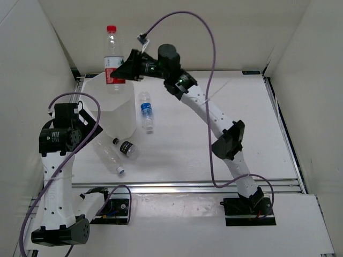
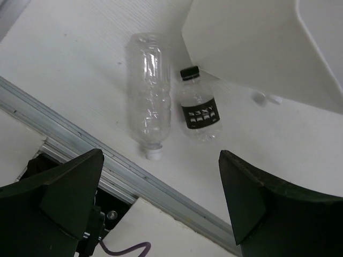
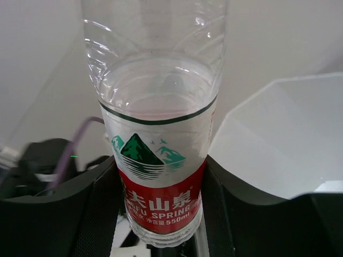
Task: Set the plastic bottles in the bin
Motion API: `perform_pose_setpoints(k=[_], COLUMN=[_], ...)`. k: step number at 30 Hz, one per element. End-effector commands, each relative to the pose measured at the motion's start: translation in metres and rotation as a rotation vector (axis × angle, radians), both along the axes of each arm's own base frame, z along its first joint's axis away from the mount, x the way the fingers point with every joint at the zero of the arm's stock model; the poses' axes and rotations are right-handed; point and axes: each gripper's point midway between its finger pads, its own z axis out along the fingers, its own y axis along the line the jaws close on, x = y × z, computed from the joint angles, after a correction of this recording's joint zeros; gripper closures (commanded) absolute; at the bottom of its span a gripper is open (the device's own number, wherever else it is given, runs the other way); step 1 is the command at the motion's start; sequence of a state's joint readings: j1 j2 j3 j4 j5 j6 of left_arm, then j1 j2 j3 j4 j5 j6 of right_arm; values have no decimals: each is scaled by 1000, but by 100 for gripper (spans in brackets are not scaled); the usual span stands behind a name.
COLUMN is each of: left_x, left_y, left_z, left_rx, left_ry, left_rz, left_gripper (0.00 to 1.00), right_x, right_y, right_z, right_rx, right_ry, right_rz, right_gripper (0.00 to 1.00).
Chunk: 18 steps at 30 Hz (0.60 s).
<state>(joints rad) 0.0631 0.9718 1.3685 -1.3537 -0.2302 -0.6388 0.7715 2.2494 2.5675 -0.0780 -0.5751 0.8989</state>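
Top external view: left gripper [image 2: 161,160], spread wide, hangs over the white-capped bottle [image 1: 110,155] and black-capped bottle [image 1: 125,147] lying beside the bin [image 1: 115,115]. The right gripper [image 1: 122,69] pinches the red-labelled bottle [image 1: 112,59] upright by the bin's far rim. The blue-labelled bottle [image 1: 146,111] lies just right of the bin.

White table [image 1: 246,123], bin [image 1: 115,115], four bottles [image 1: 146,111] [image 1: 126,148] [image 1: 109,156]

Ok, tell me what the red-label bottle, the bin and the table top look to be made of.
Red-label bottle: thin clear plastic, glossy; you see through its ribbed wall, with a printed film label. Bin: translucent white plastic, matte-looking; milky, light passes its walls. Table top: white, matte, finely grained surface, possibly laminate or painted board; cannot tell for sure.
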Motion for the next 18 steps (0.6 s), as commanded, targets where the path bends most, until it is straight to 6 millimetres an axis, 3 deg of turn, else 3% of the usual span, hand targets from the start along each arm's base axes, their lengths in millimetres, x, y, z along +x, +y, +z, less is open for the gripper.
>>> perform_pose_setpoints(k=[1,4,6,7,8,10,11,13,14,15,17,18], left_x=[-16,-25,-28,-29,-29,-29,-30,-30,-31,-33,-33,-32], left_y=[-25,-30,-29,-29,-29,-28,-27,-23,-22,-24,-19,-19], left_z=[1,5,12,19,19,20,18,10,-1,-7,-27,-34], left_rx=[-77,-61,-44,-41,-41,-41,-49,-53,-62,-86,-84,-94], left_ry=[32,1,-27,-54,-54,-56,-60,-40,-9,-4,29,23], left_rz=[-123,-185,-202,-203,-203,-188,-161,-107,-84,-53,4,17], left_gripper=[0,0,0,0,0,0,0,0,0,0,0,0], right_x=[6,12,7,8,7,4,-4,6,0,2,10,11], right_y=[30,36,37,37,34,25,14,-8,-26,-36,-68,-77], right_z=[-35,-41,-38,-41,-42,-34,-16,-5,22,23,42,38], right_rx=[-25,-31,-33,-44,-70,-89,-91,-105,-79,-95,-85,-107], right_ry=[-79,-109,-105,-111,-113,-127,-143,-159,-181,-168,-149,-118], right_rz=[-10,-44,-48,-49,-59,-78,-95,-149,-175,-189,-239,-236], right_gripper=[65,59,47,36,3,0,0,0,0,0,0,0])
